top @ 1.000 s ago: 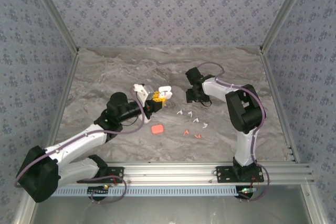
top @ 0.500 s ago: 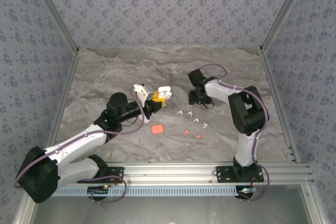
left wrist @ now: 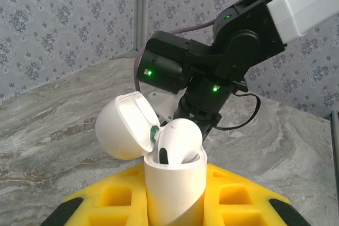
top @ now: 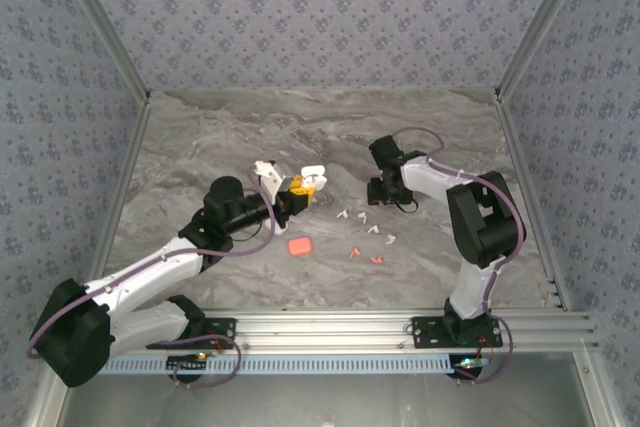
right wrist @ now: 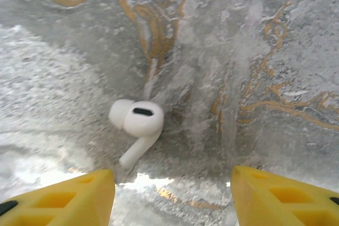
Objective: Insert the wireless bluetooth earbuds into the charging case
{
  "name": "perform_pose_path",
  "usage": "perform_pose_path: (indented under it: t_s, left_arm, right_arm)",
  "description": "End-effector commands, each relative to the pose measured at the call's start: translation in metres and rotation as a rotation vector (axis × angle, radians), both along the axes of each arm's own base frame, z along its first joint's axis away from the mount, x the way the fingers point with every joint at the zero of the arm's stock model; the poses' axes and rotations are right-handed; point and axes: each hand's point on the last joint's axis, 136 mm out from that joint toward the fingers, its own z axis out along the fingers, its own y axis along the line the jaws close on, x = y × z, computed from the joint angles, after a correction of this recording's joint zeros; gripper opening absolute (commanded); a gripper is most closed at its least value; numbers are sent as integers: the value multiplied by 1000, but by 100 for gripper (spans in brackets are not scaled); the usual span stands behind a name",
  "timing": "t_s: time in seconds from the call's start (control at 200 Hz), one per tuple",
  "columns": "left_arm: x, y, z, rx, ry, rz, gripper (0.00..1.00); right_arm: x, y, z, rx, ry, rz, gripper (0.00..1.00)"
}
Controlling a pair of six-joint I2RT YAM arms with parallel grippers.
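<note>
My left gripper (top: 301, 185) is shut on the white charging case (left wrist: 175, 186), which stands upright between its yellow fingers (left wrist: 106, 205). The case lid (left wrist: 125, 126) is hinged open to the left, and one white earbud (left wrist: 178, 141) sits in the case, its head sticking out. My right gripper (top: 383, 190) hangs open, pointing down at the table, just above a white stemmed earbud (right wrist: 139, 122) that lies on the marble ahead of its yellow fingertips (right wrist: 63, 197). Several white earbuds (top: 362, 217) lie loose at mid-table, with two red earbuds (top: 366, 256) nearer the front.
A small red case (top: 299, 245) lies on the marble table (top: 200, 137) in front of my left gripper. The right arm's dark wrist (left wrist: 212, 72) stands close behind the held case in the left wrist view. Patterned walls enclose the table on three sides.
My right gripper has shifted to the right and slightly nearer, over the loose earbuds. The left arm and the held case have stayed still.
</note>
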Motion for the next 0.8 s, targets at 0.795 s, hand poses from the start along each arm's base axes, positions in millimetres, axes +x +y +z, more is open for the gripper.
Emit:
perform_pose_path:
  t_s: [0.795]
  left_arm:
    - [-2, 2, 13, -9, -52, 5, 0]
  right_arm:
    - [37, 15, -2, 102, 1, 33, 42]
